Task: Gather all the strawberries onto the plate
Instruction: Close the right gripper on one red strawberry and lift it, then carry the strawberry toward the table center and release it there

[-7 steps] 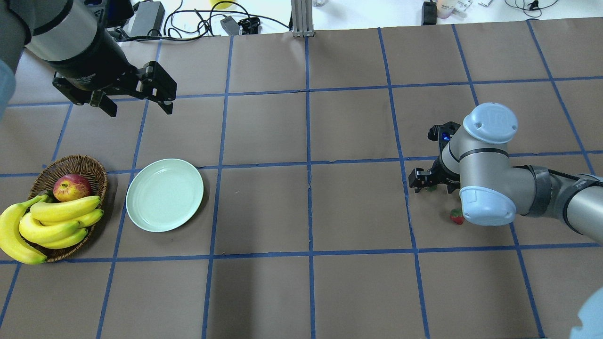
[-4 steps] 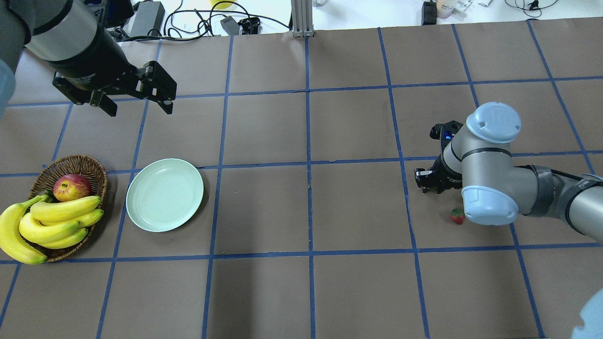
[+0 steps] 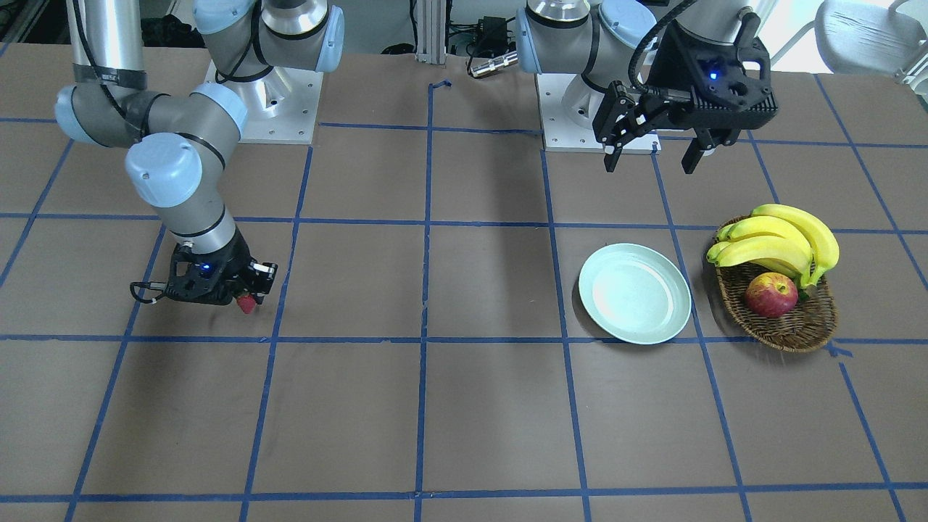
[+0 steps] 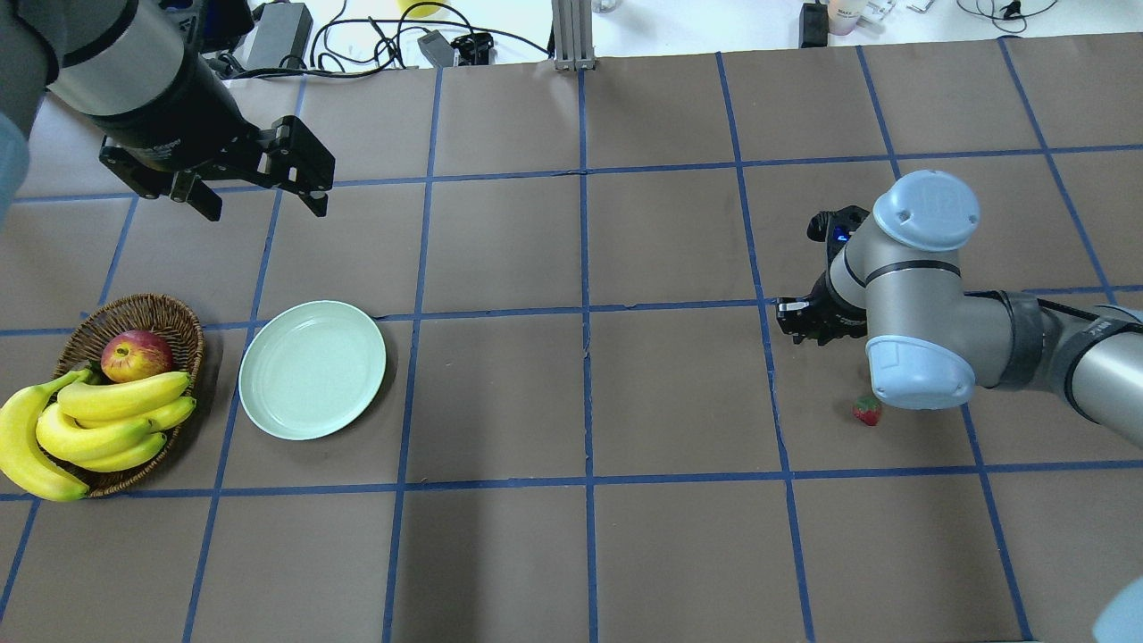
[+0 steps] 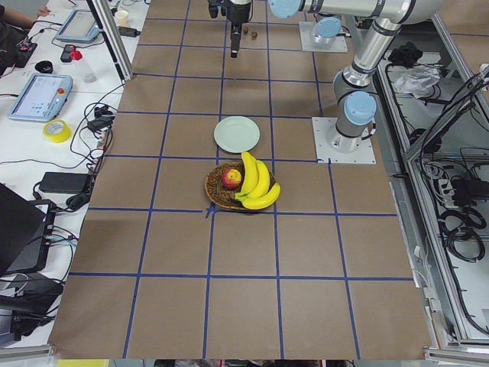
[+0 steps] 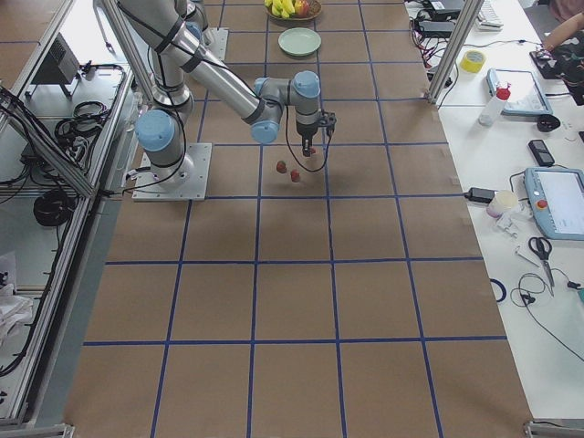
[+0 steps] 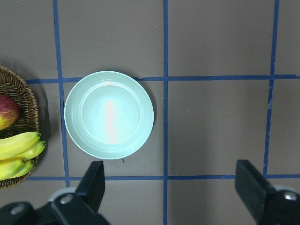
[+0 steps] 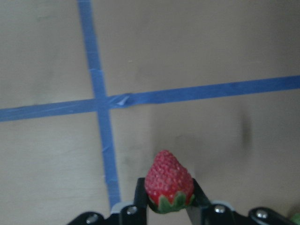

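Observation:
My right gripper (image 8: 168, 204) is shut on a red strawberry (image 8: 168, 178) with a green top and holds it just above the brown table; it also shows in the front view (image 3: 246, 303). A second strawberry (image 4: 866, 410) lies on the table beside the right arm's wrist. In the exterior right view two strawberries (image 6: 282, 166) lie close together near that arm. The pale mint-green plate (image 4: 312, 370) is empty at the table's left. My left gripper (image 4: 263, 204) is open and empty, hovering high behind the plate, which shows left of centre in the left wrist view (image 7: 108, 115).
A brown wicker basket (image 4: 170, 313) with an apple (image 4: 136, 354) and a bunch of bananas (image 4: 107, 420) stands just left of the plate. Cables and power bricks (image 4: 277, 36) lie beyond the table's far edge.
My right gripper has shifted a little toward the table's far side and left, with the strawberry in it. The left arm, the plate and the loose strawberry have not moved.

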Controlling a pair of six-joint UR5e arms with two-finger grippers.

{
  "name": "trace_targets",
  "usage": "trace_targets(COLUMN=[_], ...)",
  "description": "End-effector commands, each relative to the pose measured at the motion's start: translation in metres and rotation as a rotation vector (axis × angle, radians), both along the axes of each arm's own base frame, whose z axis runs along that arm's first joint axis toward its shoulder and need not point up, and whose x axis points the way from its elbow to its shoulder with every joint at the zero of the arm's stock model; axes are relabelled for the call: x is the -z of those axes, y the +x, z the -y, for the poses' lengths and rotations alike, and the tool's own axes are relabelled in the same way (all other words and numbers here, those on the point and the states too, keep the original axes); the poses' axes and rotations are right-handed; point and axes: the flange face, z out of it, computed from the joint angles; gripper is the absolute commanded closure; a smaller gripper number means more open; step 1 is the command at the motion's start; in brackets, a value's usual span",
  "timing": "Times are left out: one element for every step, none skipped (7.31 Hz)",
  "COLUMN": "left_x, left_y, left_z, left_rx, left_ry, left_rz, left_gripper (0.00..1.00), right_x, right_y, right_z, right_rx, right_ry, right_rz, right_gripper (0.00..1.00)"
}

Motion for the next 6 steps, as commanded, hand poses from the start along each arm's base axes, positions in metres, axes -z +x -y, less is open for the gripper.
trace_targets(left_x=[-0.001, -0.001, -0.001, -0.002, -0.002, -0.002], left_y=[0.0, 0.0, 0.001, 0.0, 0.0, 0.001], left_z=[0.0, 0.0, 0.0, -0.002, -0.002, -0.001], left_rx=[0.001, -0.001, -0.001, 0.001, -0.001, -0.002], left_ry=[-0.002, -0.002, -0.002, -0.004, -0.004, -0.004], left_rz=[0.002, 0.002, 0.002, 0.003, 0.003, 0.003], left_gripper=[0.0, 0.0, 0.0, 0.0, 0.0, 0.0], right_x=[-0.009, -0.023, -0.03, -0.023, -0.006, 0.004], right_y=[0.123, 0.175, 0.233, 0.278, 0.295, 0.304], right_z=[-0.028, -0.033, -0.038, -0.034, -0.028, -0.02], right_rx=[0.021, 0.086, 0.083, 0.098, 0.084, 0.079], right_ry=[-0.02, -0.025, -0.013, -0.013, 0.005, 0.034], right_rz=[0.025, 0.044, 0.056, 0.068, 0.064, 0.102], right_gripper=[0.8, 0.81, 0.82, 0.82, 0.81, 0.81])
